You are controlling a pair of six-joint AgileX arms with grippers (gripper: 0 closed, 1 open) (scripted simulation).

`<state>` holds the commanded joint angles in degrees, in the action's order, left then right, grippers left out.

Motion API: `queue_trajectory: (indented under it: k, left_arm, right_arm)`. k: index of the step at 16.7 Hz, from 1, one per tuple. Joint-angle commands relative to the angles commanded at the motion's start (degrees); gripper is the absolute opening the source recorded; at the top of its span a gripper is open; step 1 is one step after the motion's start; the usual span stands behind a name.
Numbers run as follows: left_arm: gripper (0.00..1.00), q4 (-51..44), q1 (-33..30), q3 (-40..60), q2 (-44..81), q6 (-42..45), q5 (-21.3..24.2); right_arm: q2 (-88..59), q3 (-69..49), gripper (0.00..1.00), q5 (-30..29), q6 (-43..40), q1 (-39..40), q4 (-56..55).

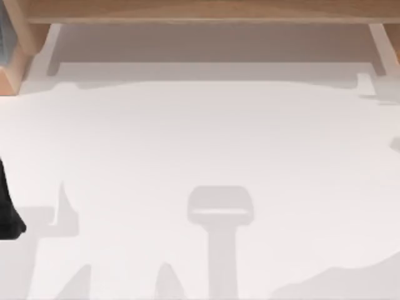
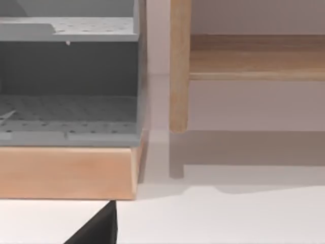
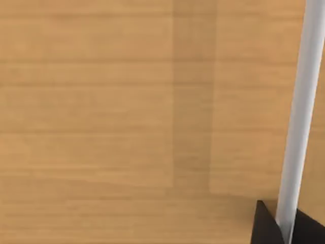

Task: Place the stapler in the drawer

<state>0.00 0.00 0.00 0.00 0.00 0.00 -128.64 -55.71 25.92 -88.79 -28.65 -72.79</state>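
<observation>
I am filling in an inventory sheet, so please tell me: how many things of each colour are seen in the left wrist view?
Light wood: 3, the block base, the upright post, the horizontal rail
Grey: 1, the perforated rack
White: 1, the table top
Black: 1, a wedge-shaped piece
Total: 6

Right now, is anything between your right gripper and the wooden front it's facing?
Nothing visible does: the right gripper is at the white bar on the wooden front, close up. The left gripper sits parked by the table's left edge.
</observation>
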Motion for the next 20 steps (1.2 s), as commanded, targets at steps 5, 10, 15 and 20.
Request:
queue_trajectory:
  k: [5,10,15,20]
  left_arm:
    - [1.00,0.00,0.00,0.00,0.00,0.00,0.00]
    - [1.00,0.00,0.00,0.00,0.00,0.00,0.00]
    - [1.00,0.00,0.00,0.00,0.00,0.00,0.00]
    - [1.00,0.00,0.00,0.00,0.00,0.00,0.00]
  right_arm:
    - [-3.34,-6.37,0.00,-1.69,-0.05,1.44,3.72]
    - [-7.14,-15.99,0.00,-3.63,-0.05,3.51,8.86]
    - [-7.31,-16.23,0.08,-3.77,-0.07,3.69,9.00]
    - [-7.31,-16.23,0.45,-3.77,-0.07,3.69,9.00]
